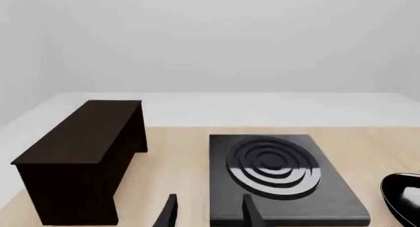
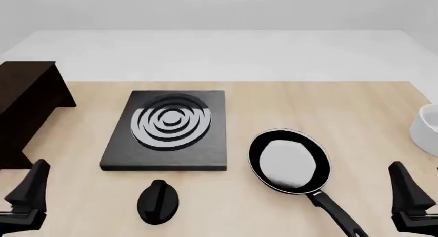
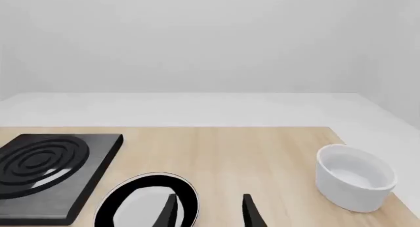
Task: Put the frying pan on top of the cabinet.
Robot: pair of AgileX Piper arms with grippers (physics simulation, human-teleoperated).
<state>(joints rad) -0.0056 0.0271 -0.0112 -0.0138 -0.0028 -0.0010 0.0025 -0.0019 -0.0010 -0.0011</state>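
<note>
The frying pan point(image 2: 289, 161) lies flat on the table right of centre, glossy grey-white inside, its long black handle point(image 2: 335, 214) pointing toward the near right. The dark brown cabinet point(image 2: 27, 103) stands at the far left with a bare flat top. My left gripper point(image 2: 31, 191) hovers open at the near left, in front of the cabinet point(image 1: 78, 153); the pan's rim point(image 1: 404, 195) shows at the edge of its wrist view. My right gripper point(image 2: 407, 191) hovers open at the near right, right of the handle. The pan point(image 3: 137, 207) lies just ahead of it. Neither gripper holds anything.
A flat square black stove plate point(image 2: 167, 129) with grey rings lies between cabinet and pan. A small black knob point(image 2: 158, 201) sits in front of it. A white bowl point(image 2: 427, 129) stands at the right table edge, also seen as the bowl point(image 3: 354, 183) in the right wrist view.
</note>
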